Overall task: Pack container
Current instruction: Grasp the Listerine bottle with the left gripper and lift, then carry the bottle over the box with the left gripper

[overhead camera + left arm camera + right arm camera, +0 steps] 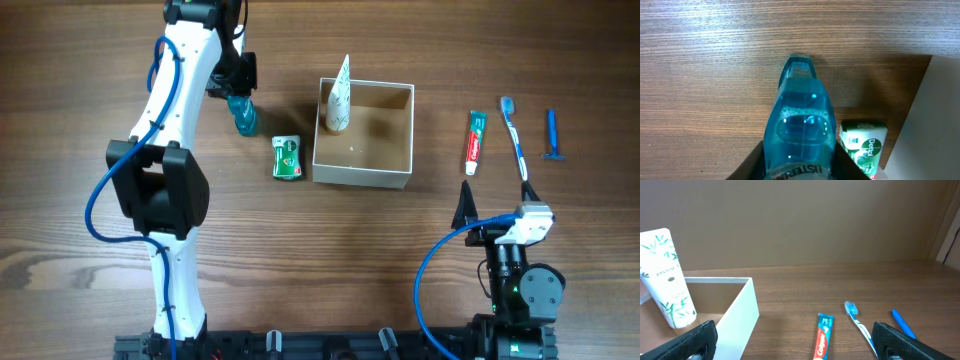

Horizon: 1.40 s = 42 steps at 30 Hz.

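The container (362, 174) is a white-walled box with a tan inside at the table's middle; its corner shows in the right wrist view (742, 310). A white tube with green leaves (338, 97) leans in its left corner (667, 277). My left gripper (238, 88) is shut on a blue mouthwash bottle (802, 125) left of the container (243, 116). A green soap pack (287, 157) lies beside the container's left wall (865, 145). My right gripper (795, 342) is open and empty near the front right (495, 215).
A toothpaste tube (475, 142), a toothbrush (514, 135) and a blue razor (551, 135) lie in a row right of the container. They also show in the right wrist view: toothpaste (823, 337), toothbrush (860, 322), razor (902, 323).
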Each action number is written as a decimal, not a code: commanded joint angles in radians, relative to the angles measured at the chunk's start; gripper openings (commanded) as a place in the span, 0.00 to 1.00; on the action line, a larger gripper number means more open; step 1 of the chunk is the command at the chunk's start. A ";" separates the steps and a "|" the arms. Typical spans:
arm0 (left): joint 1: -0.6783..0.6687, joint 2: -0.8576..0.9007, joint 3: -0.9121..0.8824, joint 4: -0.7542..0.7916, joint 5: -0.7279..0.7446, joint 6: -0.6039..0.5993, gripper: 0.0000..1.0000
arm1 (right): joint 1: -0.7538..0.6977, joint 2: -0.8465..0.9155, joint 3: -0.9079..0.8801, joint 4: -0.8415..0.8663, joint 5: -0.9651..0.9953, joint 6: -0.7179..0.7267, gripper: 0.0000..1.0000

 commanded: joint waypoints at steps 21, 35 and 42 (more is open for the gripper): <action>0.006 -0.209 0.017 0.064 0.039 -0.105 0.07 | 0.006 -0.002 -0.002 0.003 0.017 0.014 1.00; -0.030 -0.547 0.017 0.287 0.058 -0.229 0.04 | 0.006 -0.002 -0.002 0.003 0.017 0.014 1.00; -0.179 -0.563 0.017 0.436 0.058 -0.224 0.04 | 0.006 -0.002 -0.002 0.003 0.017 0.014 1.00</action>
